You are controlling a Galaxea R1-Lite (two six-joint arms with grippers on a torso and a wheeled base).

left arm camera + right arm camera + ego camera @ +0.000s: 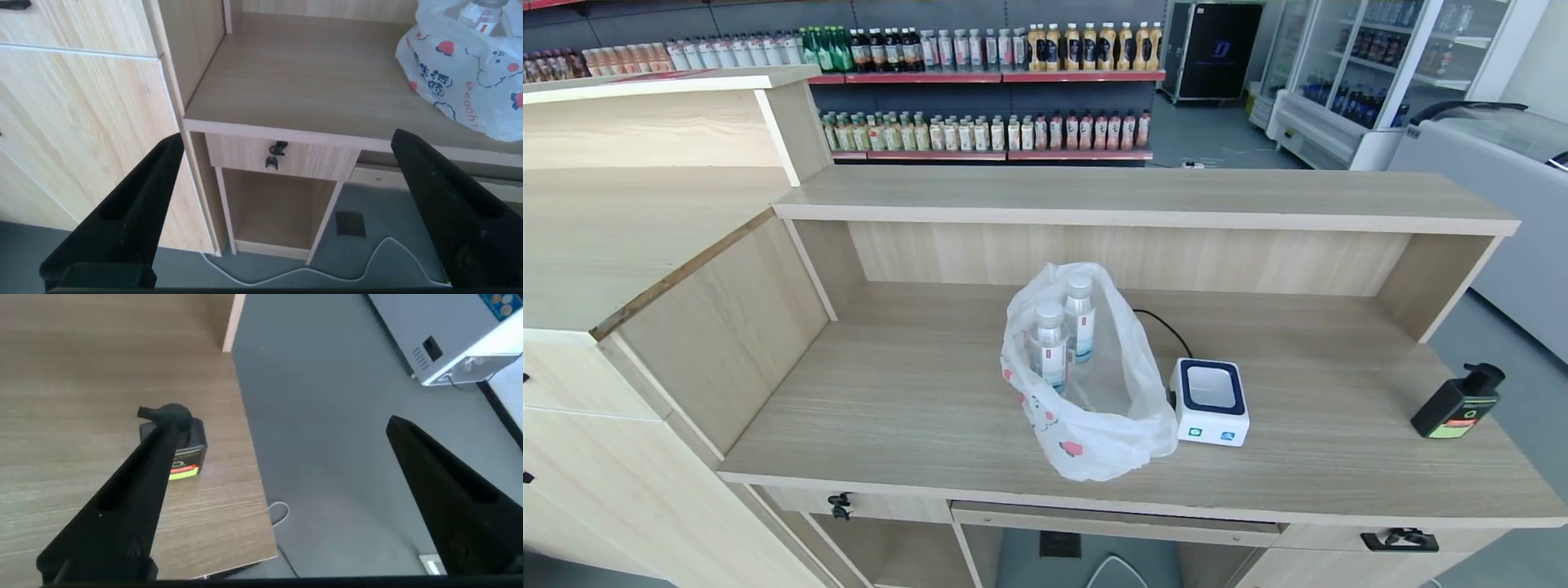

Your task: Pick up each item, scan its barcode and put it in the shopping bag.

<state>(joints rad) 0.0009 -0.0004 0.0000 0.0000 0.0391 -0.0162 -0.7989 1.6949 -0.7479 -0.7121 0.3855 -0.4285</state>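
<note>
Nearby, scanner (1210,400) beside bag (1094,445); dispenser (1456,404) apart

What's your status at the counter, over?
Left gripper open, right gripper open, both empty. Two bottles in bag; pump bottle on counter, not yet bagged. Nothing blocking scanner.

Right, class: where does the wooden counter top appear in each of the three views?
Head view: the counter top spans the middle, bearing the shopping bag, scanner and pump bottle.
Left wrist view: it lies beyond the open left claw, the bag on it.
Right wrist view: its end, beside grey floor, bears the bottle.
Shared landmarks: bag, then bottle.
</note>
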